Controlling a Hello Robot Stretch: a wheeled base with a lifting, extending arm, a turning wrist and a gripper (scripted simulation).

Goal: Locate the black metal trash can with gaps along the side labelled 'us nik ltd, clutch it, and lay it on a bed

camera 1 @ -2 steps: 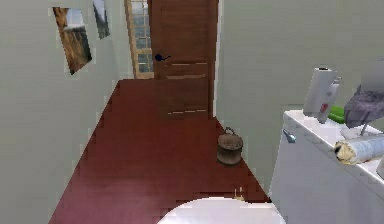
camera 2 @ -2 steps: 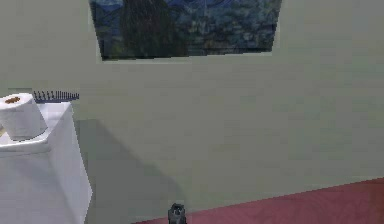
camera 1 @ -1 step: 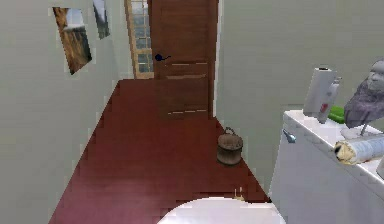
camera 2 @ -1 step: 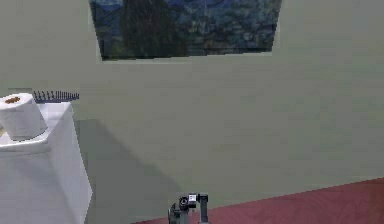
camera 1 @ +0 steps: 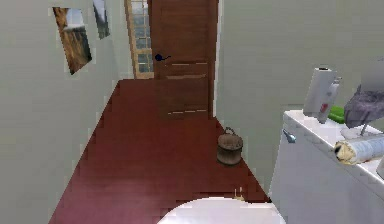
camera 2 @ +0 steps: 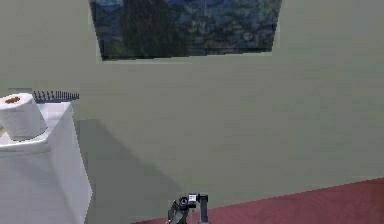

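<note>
In the forward view, a small, dark, round trash can (camera 1: 231, 146) stands on the dark red wooden floor (camera 1: 140, 160) at about 4 o'clock, close against the pale green wall and short of the brown wooden door (camera 1: 185, 55) at 12 o'clock. Whether its side has gaps is too small to tell. The task looks barely begun: the can seems found, but taking hold of it and laying it on a bed are both left. In the arm side view, the dark two-finger gripper (camera 2: 188, 208) sits at 6 o'clock with bare wall and floor behind it, so it holds nothing. How its fingers are set cannot be told. The can likely lies well apart from it, toward 9 o'clock, beyond the white toilet tank (camera 2: 45, 175).
</note>
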